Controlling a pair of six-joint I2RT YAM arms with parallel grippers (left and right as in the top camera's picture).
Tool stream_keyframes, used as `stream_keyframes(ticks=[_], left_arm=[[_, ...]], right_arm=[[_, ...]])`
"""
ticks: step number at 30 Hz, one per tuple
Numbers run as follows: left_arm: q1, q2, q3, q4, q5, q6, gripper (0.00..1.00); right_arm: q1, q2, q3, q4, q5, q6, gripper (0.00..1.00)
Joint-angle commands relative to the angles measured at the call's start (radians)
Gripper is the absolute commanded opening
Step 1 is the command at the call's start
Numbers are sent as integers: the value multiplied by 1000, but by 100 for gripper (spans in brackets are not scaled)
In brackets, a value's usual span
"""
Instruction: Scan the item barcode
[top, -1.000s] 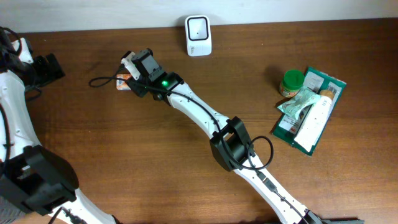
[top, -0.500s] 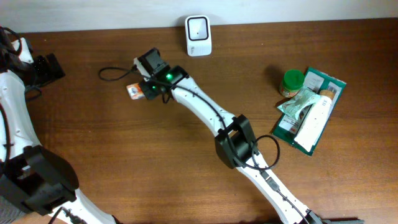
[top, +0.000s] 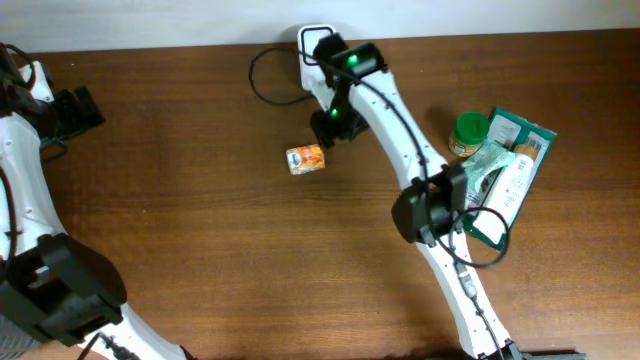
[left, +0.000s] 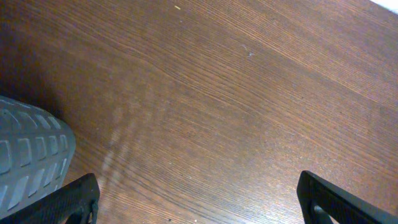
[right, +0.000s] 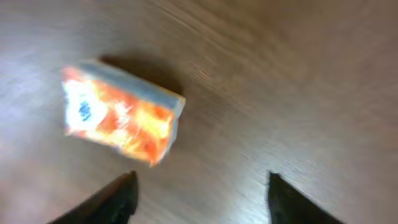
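The orange packet (top: 306, 159) lies loose on the wooden table (top: 200, 230), a little left of centre. The right gripper (top: 335, 125) hangs just beyond it to the right, fingers (right: 118, 199) apart and holding nothing. The white barcode scanner (top: 304, 42) stands at the far edge, partly hidden by the right arm. A grocery pile (top: 500, 175) sits at right. The left gripper (top: 78, 108), far left, is spread wide and empty.

right claw (top: 332, 124) swung right, let go; orange packet (top: 306, 159) shifted right, now loose on table (top: 200, 250).
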Motion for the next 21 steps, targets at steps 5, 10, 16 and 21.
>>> stream_keyframes(ticks=[5, 10, 16, 21], left_arm=[[10, -6, 14, 2, -4, -13, 99], [10, -6, 14, 2, -4, -13, 99], [12, -6, 14, 2, -4, -13, 99], [12, -6, 14, 2, -4, -14, 99]], right_arm=[[-2, -87, 5, 7, -32, -119, 64], [-14, -81, 3, -12, -101, -442, 64], [-18, -74, 3, -12, -121, -456, 63], [-22, -74, 3, -12, -122, -455, 63]])
